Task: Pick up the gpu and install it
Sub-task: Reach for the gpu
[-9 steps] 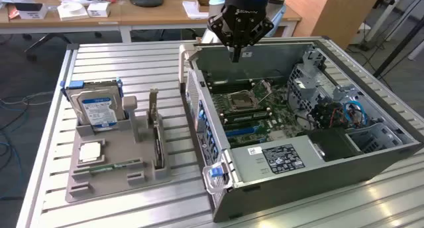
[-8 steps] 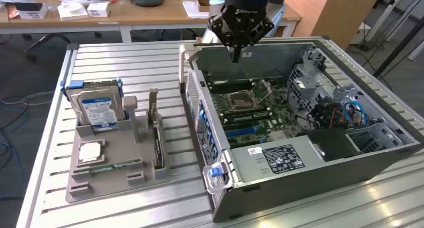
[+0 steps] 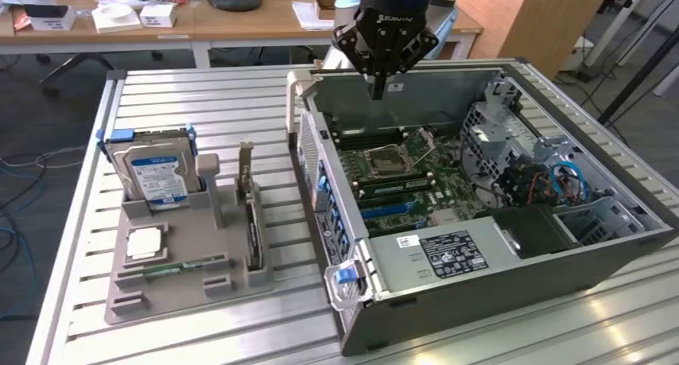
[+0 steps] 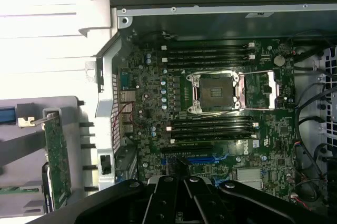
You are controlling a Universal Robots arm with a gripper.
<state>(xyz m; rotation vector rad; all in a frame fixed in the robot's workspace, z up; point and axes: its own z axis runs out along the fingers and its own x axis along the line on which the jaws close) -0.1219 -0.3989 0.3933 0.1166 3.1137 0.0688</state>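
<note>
**Pincer** (image 3: 377,91): closed, tips together, holding nothing. It hangs point-down over the far part of the open case (image 3: 478,301), above the motherboard (image 3: 409,170). In the wrist view its fingers (image 4: 174,192) meet over the board's blue slot (image 4: 192,159).

**Gpu** (image 3: 253,222) (image 4: 57,163): stands on edge in a slot on the exterior view's right side of the grey tray (image 3: 191,289), with its bracket end far. It is well apart from the pincer and untouched.

**In the way:** the case's side wall (image 3: 318,166) stands between pincer and tray. A tray post (image 3: 208,178) rises just to the exterior view's left of the gpu.

**Also on the tray:**
- hard drive (image 3: 154,170), upright, at the far left in the exterior view
- chip (image 3: 143,244), lying flat, nearer
- memory stick (image 3: 175,265), lying in a near slot

**Inside the case:**
- empty socket (image 4: 216,92) between rows of memory slots
- power supply (image 3: 446,254) at the near end
- blue cables (image 3: 562,182) to the exterior view's right

**Support:** slatted metal table (image 3: 212,102). A wooden desk (image 3: 244,23) with small boxes stands beyond it.
</note>
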